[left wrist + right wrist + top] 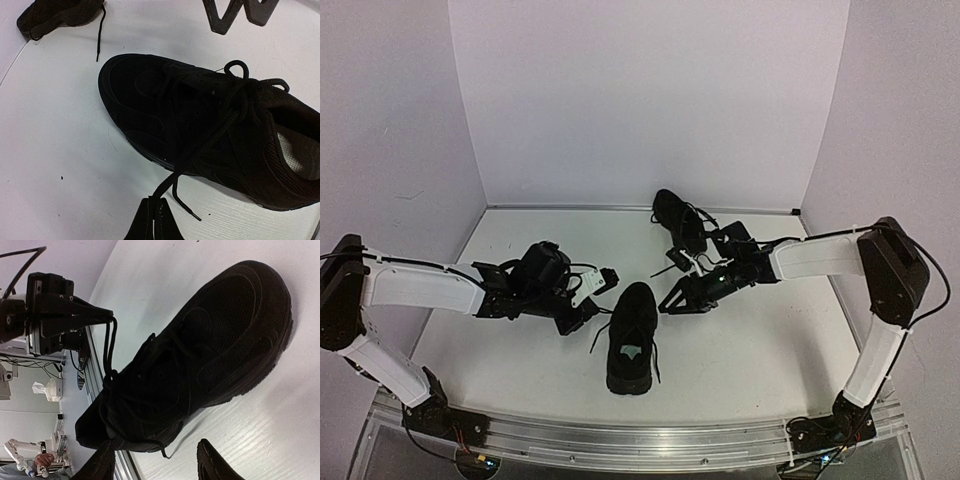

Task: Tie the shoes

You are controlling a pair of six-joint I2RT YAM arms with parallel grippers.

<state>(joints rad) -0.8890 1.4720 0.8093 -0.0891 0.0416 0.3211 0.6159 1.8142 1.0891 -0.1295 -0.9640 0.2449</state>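
One black shoe (pixel 632 340) lies in the middle of the table, toe pointing away from the arm bases; in the left wrist view this shoe (pixel 210 130) takes up the middle and right of the frame. The other shoe (pixel 680 220) sits farther back. My left gripper (pixel 153 202) is shut on a black lace (pixel 200 150) that runs taut from the near shoe's eyelets, with a loose lace end (pixel 187 207) hanging beside it. On the shoe's right side my right gripper (pixel 157 465) is open, its fingers (pixel 215 465) apart with nothing between them. It sits by the shoe's sole (pixel 200 365).
White walls close in the table on three sides. A metal rail (pixel 640 440) runs along the near edge by the arm bases. The far shoe's lace (pixel 99 35) trails loose on the table. In the right wrist view, the left gripper (pixel 75 315) stands just beyond the shoe.
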